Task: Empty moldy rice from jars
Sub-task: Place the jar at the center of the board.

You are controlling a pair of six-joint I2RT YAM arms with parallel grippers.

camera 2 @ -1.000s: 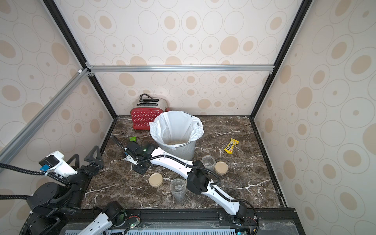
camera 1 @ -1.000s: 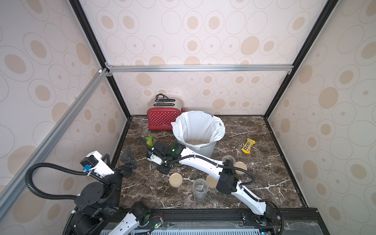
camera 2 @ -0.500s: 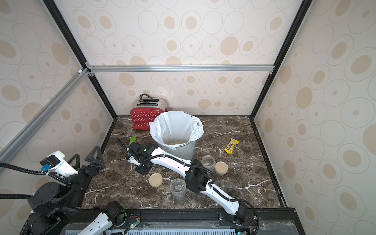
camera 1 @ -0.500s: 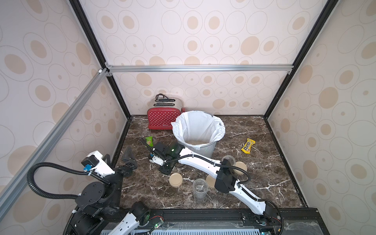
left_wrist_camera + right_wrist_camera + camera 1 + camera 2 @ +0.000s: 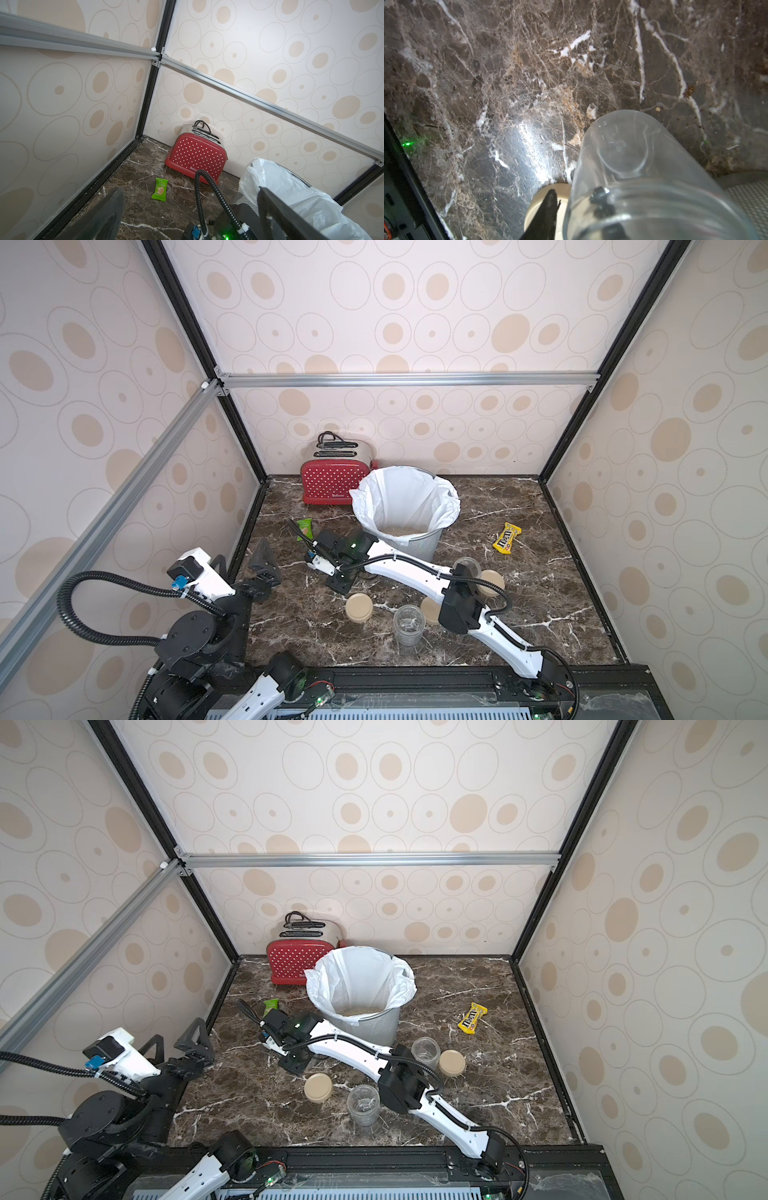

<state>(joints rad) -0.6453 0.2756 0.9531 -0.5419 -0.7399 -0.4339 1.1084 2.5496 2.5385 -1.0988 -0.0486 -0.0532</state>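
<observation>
Under the right gripper (image 5: 340,583), in both top views, the tool's own body hides whatever it straddles, so the jaw state cannot be read there. Beyond its wrist, the moldy rice (image 5: 401,530) lies in the lined bin (image 5: 424,547). Two uncapped jars (image 5: 363,1104) stand back along the arm and look empty. The left gripper (image 5: 241,562) sits well apart, so the right arm is the nearer.

Left wrist view: its fingers (image 5: 112,209) stand wide, holding nothing.

Right wrist view: a clear, empty jar (image 5: 643,166) sits beside one finger (image 5: 548,207), mouth toward the camera, long axis along the tool's reach. A lid (image 5: 535,207) lies just beside it. The opposite finger shows only dimly through the glass, but the jaws are opening, so the jar is not gripped. Judged next move: withdraw straight along that axis.
</observation>
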